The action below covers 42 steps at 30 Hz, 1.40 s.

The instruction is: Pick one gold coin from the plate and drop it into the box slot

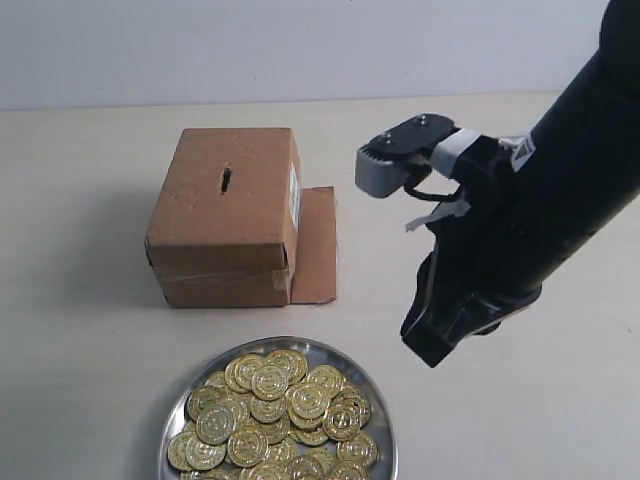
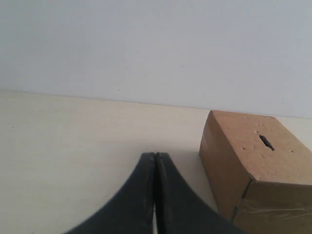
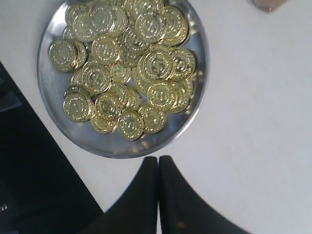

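Gold coins (image 1: 275, 415) lie heaped on the plate (image 1: 322, 349) at the near edge of the table (image 1: 80, 350). Behind the plate stands the box (image 1: 225, 225), with the slot (image 1: 226, 180) showing as a dark slit in its top face and a loose flap (image 1: 317, 245) against its right side. Right gripper (image 3: 158, 159) hangs over the table to the right of the plate, its fingers pressed flat together with no coin between them and its tips just outside the plate's rim. Left gripper (image 2: 155, 156) also has its fingers pressed together, well above the bare table, with the box near it to one side.
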### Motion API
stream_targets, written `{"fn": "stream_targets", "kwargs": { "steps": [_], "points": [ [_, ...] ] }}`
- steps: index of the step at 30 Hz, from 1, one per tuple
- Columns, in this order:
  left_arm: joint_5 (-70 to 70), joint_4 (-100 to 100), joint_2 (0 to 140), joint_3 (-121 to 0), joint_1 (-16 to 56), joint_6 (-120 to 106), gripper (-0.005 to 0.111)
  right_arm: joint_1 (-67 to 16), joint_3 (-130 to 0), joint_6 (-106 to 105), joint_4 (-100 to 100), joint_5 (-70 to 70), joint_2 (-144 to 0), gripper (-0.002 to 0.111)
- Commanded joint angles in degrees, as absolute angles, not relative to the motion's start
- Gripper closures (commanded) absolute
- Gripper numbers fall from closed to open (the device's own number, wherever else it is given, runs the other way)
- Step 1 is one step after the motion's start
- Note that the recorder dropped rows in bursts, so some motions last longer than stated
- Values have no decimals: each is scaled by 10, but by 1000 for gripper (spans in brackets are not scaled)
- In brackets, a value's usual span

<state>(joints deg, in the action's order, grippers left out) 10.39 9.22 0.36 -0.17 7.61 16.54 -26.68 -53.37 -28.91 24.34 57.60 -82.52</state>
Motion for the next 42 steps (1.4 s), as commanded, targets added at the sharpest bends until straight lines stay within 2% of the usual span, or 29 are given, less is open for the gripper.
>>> {"fn": "stream_targets", "kwargs": {
  "steps": [1, 14, 23, 26, 32, 34, 36, 42],
  "points": [
    [97, 96, 0, 0, 79, 167, 107, -313, -538, -319, 244, 557, -856, 108],
    [97, 96, 0, 0, 79, 167, 107, -467, -567, -294, 86, 445, -928, 108],
    [97, 96, 0, 0, 79, 167, 107, -493, -618, -298, 44, 430, -1003, 108],
    [97, 96, 0, 0, 79, 167, 107, -493, -629, -298, 44, 433, -1025, 99],
    [97, 97, 0, 0, 79, 167, 107, -493, -639, -305, 43, 438, -1042, 60],
    [97, 97, 0, 0, 79, 167, 107, -493, -639, -305, 43, 438, -1042, 51],
    [97, 97, 0, 0, 79, 167, 107, -493, -639, -305, 41, 439, -1043, 46],
    [97, 97, 0, 0, 79, 167, 107, -493, -639, -301, 39, 442, -1067, 45]
  ]
}}
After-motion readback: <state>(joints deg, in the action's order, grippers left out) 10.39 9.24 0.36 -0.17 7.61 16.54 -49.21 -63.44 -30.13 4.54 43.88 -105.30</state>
